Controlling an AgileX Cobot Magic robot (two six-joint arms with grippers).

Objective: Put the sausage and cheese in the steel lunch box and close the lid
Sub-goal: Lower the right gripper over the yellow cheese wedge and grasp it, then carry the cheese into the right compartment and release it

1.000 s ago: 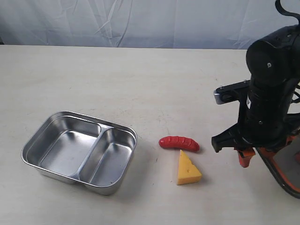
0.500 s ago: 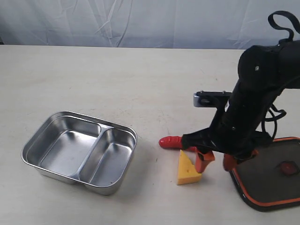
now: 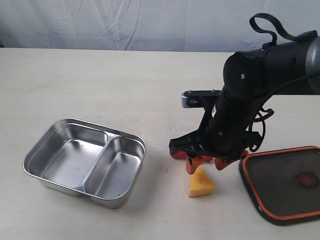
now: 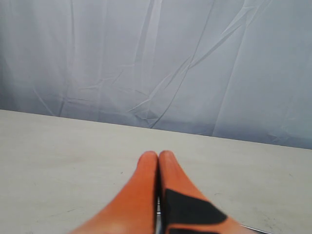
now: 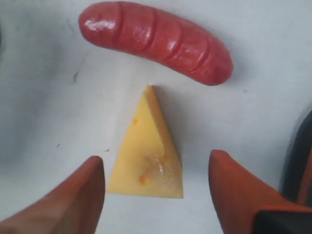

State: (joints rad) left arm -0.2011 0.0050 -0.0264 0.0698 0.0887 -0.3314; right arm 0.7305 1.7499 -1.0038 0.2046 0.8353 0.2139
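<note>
Nearest the exterior camera, the cheese [image 3: 201, 183], a yellow wedge, lies on the pale table [image 3: 125, 80], its tip toward the sausage [image 3: 176, 153] just behind it. The lid [image 3: 285, 185], dark with an orange rim, lies flat to the right. The steel lunch box [image 3: 100, 127] sits uncovered to the left, well apart from the food. The right gripper [image 3: 206, 165] hangs over the cheese and hides most of the sausage. The right wrist view shows the whole ridged sausage, and orange fingers [image 5: 87, 195] spread wide on either side of the cheese's broad end, clear of it. Only the left wrist view shows the left gripper [image 4: 158, 158], its fingers pressed together, holding nothing, a wrinkled grey curtain [image 4: 156, 63] beyond.
</note>
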